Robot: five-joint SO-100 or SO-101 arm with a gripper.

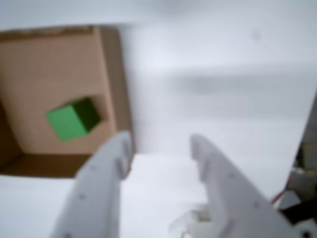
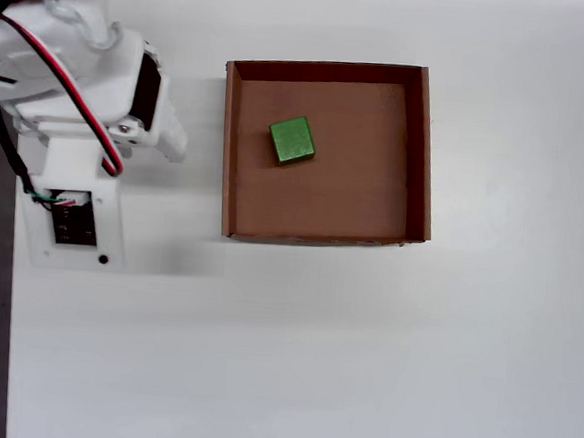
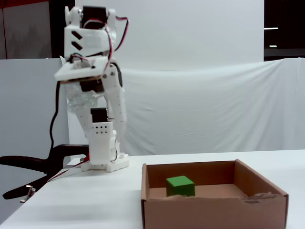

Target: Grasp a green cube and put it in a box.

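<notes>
Resting on the floor of the box (image 2: 424,158), near its far-left corner in the overhead view, the cube (image 2: 292,141) seems already placed; the claw (image 1: 161,146) is released and empty, apart over the white surface (image 2: 363,354); little could fail, unless the arm knocks the light cardboard wall; the cube is matte and sharp-edged.

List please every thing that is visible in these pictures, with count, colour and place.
cube: one, green, on the box floor, toward the arm side, in the overhead view.
box: one, brown cardboard, open top, on the table right of the arm base in the overhead view.
table: one, white.
backdrop cloth: one, white, behind the table.
clamp: one, black, at the table edge beside the base.
arm: one, white, folded upright.
gripper: one, white, open, empty.
</notes>
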